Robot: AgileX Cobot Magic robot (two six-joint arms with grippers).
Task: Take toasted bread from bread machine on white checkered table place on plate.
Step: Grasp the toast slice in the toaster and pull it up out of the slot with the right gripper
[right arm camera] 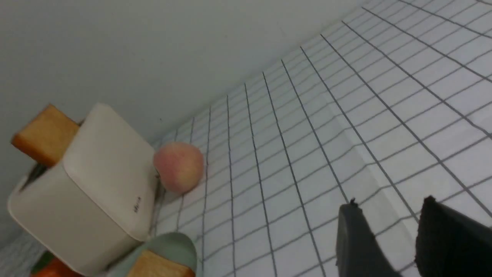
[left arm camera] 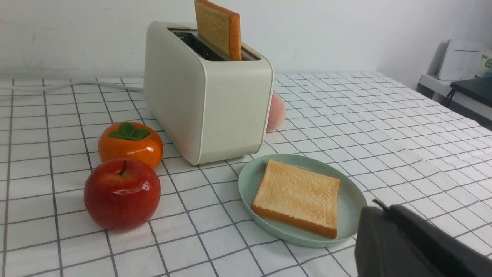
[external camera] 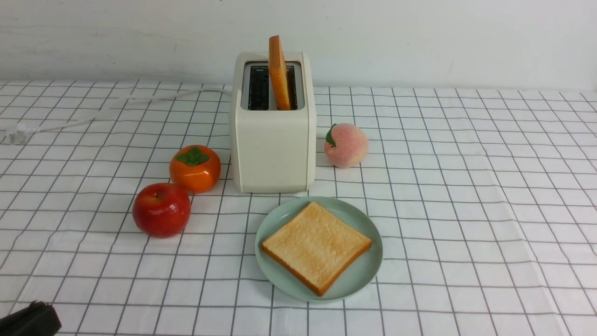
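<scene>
Front view: one square golden toast slice (external camera: 315, 247) lies flat on the round mint-green plate (external camera: 361, 275), set just before the cream-white toaster (external camera: 273, 149), evidently for a short carry; the second slice (external camera: 279, 72) stands upright in its right slot, proud for gripping. Left wrist view: left tool (left arm camera: 388, 223), clenched empty, beside the plate, well apart from the standing slice. Right wrist view: right tool (right arm camera: 390, 207), released, over the white checkered counter (right arm camera: 346, 96), also well apart

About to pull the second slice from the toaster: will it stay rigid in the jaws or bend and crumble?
Probably rigid: the slice stands upright, its top free above the toaster. Likely light, given its thin, porous look. The toasted crust may chip if squeezed hard.
</scene>
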